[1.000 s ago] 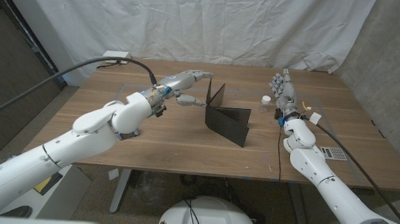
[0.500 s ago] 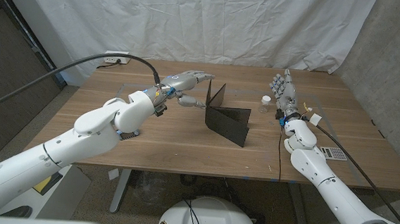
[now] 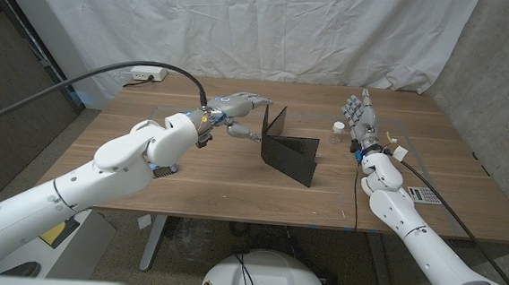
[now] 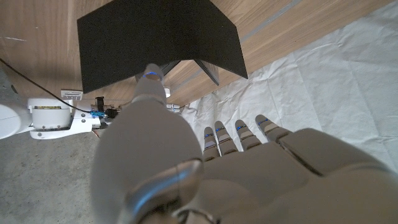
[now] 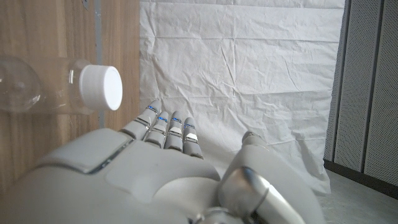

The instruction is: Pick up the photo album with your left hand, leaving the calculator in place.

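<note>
Fingers of our left hand are stretched out and a little apart, holding nothing, with the thumb tip reaching toward the near edge of the photo album. From the head view we cannot tell whether the thumb touches the album or stops just short of it. In the left wrist view the thumb points straight at the dark cover, and the other fingers lie side by side beyond it.

The album stands open on its edges near the middle of the wooden table, its two black covers spread in a V.

To its right a small clear bottle with a white cap stands near our right hand. That hand stands on edge, fingers straight and close together, gripping nothing. In the right wrist view the bottle lies to the left of the fingers.

Farther right, the calculator lies beside the right forearm, well apart from the album.
</note>
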`<state>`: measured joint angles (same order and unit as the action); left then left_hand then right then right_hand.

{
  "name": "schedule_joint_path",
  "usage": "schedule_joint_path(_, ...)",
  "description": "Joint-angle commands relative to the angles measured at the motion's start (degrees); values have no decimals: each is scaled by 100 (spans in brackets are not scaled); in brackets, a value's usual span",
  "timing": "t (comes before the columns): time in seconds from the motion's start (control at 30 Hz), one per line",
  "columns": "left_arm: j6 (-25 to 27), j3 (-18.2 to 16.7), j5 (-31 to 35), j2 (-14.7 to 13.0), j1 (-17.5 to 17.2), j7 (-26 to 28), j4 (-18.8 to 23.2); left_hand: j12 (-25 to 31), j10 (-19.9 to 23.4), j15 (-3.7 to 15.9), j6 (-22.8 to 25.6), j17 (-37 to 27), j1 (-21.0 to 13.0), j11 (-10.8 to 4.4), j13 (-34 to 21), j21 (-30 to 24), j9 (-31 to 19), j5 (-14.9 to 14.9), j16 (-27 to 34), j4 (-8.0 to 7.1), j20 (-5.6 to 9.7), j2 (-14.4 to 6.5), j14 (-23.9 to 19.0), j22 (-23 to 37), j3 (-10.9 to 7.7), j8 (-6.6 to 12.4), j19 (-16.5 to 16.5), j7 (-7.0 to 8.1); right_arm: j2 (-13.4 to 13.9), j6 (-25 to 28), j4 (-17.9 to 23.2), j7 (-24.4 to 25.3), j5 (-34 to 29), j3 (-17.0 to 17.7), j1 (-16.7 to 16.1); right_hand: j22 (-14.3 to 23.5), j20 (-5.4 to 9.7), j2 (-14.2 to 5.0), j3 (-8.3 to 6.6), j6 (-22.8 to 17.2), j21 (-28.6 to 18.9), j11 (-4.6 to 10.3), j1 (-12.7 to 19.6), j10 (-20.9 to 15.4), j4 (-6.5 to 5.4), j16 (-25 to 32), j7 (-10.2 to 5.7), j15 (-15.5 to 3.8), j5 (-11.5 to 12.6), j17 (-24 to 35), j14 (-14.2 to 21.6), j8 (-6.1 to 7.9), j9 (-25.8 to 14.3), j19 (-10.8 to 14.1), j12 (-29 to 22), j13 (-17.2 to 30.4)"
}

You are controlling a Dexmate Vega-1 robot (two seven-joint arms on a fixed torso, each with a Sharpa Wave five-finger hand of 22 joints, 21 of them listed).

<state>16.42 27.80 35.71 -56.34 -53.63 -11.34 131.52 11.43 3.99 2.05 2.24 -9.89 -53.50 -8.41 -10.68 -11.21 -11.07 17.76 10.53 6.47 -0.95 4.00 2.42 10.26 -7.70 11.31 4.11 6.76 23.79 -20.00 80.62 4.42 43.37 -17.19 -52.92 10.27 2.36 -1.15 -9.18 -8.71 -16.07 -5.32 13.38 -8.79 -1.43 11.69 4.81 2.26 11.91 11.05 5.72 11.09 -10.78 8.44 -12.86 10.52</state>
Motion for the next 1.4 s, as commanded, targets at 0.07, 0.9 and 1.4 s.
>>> schedule_joint_path(0.07,148,130,275,-30,143,-427,115,-13,-84,369,-100,-17,-59,-45,-18,-20,-12,-16,-34,4,-108,20,84,23,41,-27,35,19,-36,23,6,-39,100,12,-39,28,130,-15,23,-28,14,-44,-42,-22,22,-20,4,43,-25,34,-20,35,-15,-6,28,22)
schedule_joint_path(0.9,89,676,1487,434,771,-1252,-120,-6,-163,281,-223,-30,-73,-176,-22,-15,-17,-6,-23,-17,-190,16,206,32,115,-22,119,65,-87,-45,-2,-56,161,37,-94,31,123,-20,38,-23,50,-45,-60,-20,26,-25,12,44,-29,35,-19,33,-15,4,34,24)
schedule_joint_path(1.4,-200,954,1938,765,1043,-1672,-371,74,95,358,110,-27,-122,-361,-16,-38,-13,7,28,-18,-190,0,106,33,162,103,103,324,-139,-64,-92,-128,221,38,-52,32,118,-22,46,-27,73,-56,-66,-18,32,-29,8,46,-29,34,-21,34,-15,3,38,24)
